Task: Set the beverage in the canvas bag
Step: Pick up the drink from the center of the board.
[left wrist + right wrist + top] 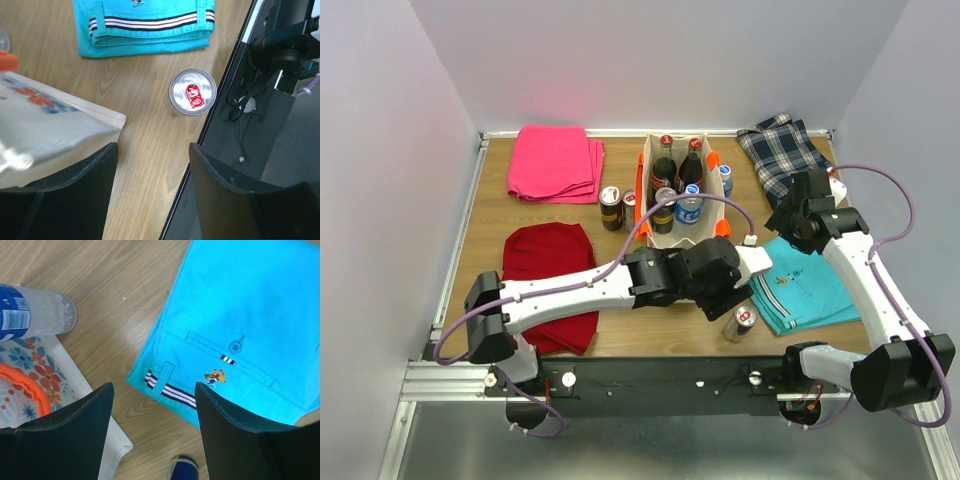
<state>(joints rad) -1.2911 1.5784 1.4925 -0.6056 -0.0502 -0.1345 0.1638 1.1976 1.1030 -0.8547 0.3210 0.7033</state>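
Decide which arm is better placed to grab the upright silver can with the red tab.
Left. The left gripper, open, hovers beside the silver red-tabbed can; the open right gripper hangs by the folded turquoise shorts, farther away.

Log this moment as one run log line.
left gripper: jaws open, empty, near upright can | right gripper: jaws open, empty, over teal shorts | canvas bag: holds bottles
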